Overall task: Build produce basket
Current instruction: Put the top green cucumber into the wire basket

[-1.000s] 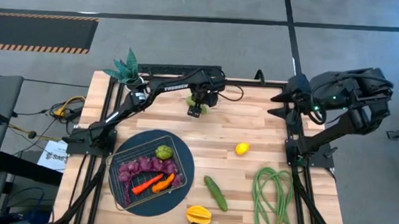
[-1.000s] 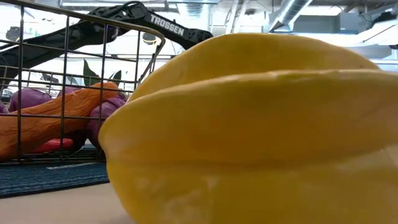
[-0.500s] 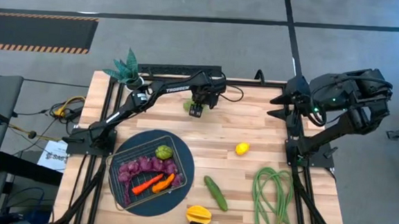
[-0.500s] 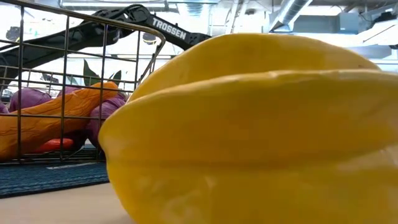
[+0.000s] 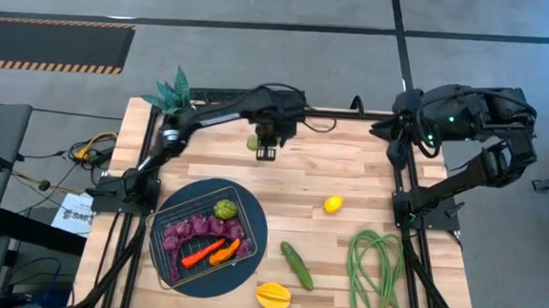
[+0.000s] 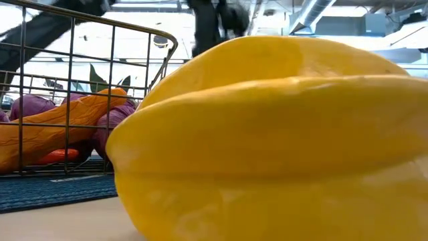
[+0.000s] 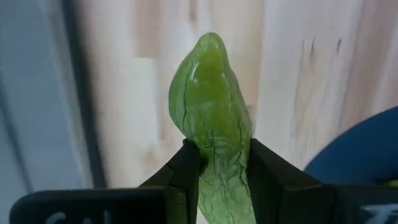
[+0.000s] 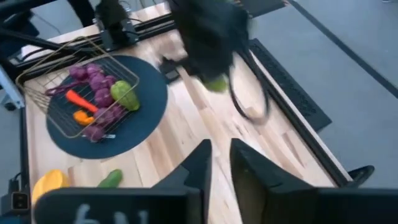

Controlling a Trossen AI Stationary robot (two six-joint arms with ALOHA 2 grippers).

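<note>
The left gripper (image 7: pixel 219 168) is clamped on a green pepper (image 7: pixel 212 124), its fingers (image 7: pixel 186 171) pressing both sides of it; in the high view it hangs over the far edge of the table (image 5: pixel 349 178), near the middle. The right gripper (image 8: pixel 219 163) is raised above the table's far right corner, its fingers nearly together with only a narrow gap and nothing between them.

The basket (image 5: pixel 205 234) sits on a dark round mat (image 5: pixel 255 234) at the near left of the table. In it lie purple onions (image 5: pixel 192 229), another green pepper (image 5: pixel 224 208), a red pepper (image 5: pixel 195 256) and an orange pepper (image 5: pixel 226 251).

Outside the basket, a yellow-orange fruit (image 5: pixel 274 294) lies at the near edge just beside the mat and fills most of the low view. A cucumber (image 5: pixel 296 265) lies near the mat's right side, a lemon (image 5: pixel 332 204) at mid-table, and long green beans (image 5: pixel 374 270) at the near right. A potted plant (image 5: pixel 171 94) stands at the far left corner.
</note>
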